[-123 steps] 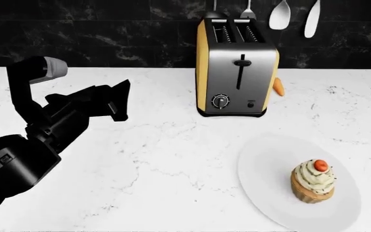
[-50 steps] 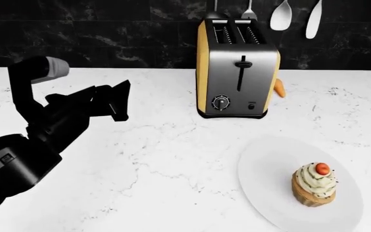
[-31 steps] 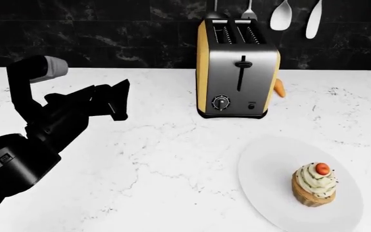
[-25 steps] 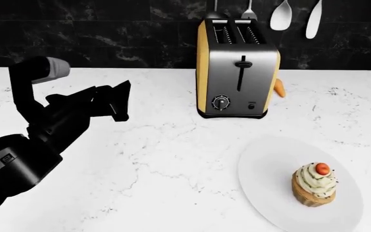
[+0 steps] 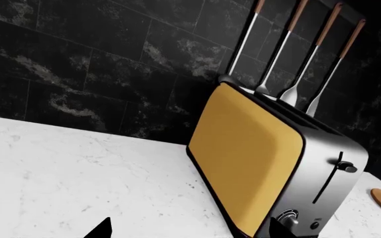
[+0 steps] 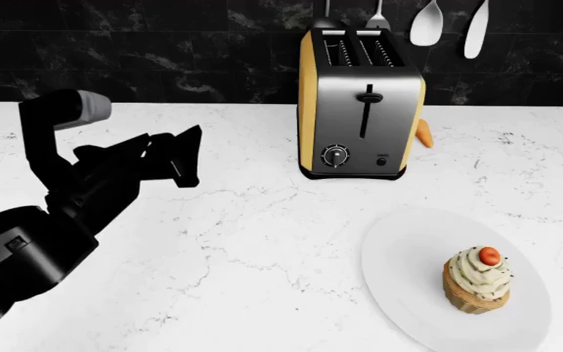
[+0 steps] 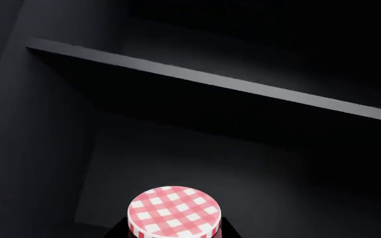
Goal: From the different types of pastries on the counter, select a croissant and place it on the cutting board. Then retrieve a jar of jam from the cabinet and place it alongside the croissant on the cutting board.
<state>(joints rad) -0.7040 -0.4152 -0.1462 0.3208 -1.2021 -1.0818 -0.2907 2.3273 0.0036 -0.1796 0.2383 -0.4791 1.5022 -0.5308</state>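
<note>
- Left gripper (image 6: 179,154) hangs over the counter (image 6: 243,242) at the end of a black, angular arm that rises from the lower left of the head view, bends at a grey-capped elbow and reaches toward the toaster (image 6: 360,103); its dark fingers stand apart and hold nothing.
- In the left wrist view only two black fingertips (image 5: 101,229) show, well spread, with bare marble between them.
- Right gripper is outside the head view; the right wrist view shows only dark shapes on either side of the jar of jam (image 7: 174,212), so I cannot tell whether it is open or closed on the jar.
- That jar sits in a dim, dark-walled cabinet beneath a flat grey shelf (image 7: 230,84); its round lid is checked red and white, and little of the glass below it shows.
- No croissant shows in any view; only the edge of the cutting board shows, at the right of the left wrist view.
- Of the pastries, only the cupcake (image 6: 477,279) shows: swirled white frosting, a red berry on top, a ridged tan wrapper, standing upright on a smooth white round plate (image 6: 409,257) at the counter's right.
- Counter is white marble-look with thin grey veins, backed by glossy black veined tile.
- Toaster is boxy, brushed metal on its face with yellow-orange sides, two slots, a black lever and a dial.
- Behind its right edge pokes a small orange carrot (image 6: 424,133).
- Metal utensils (image 6: 425,22) hang on the wall above.
</note>
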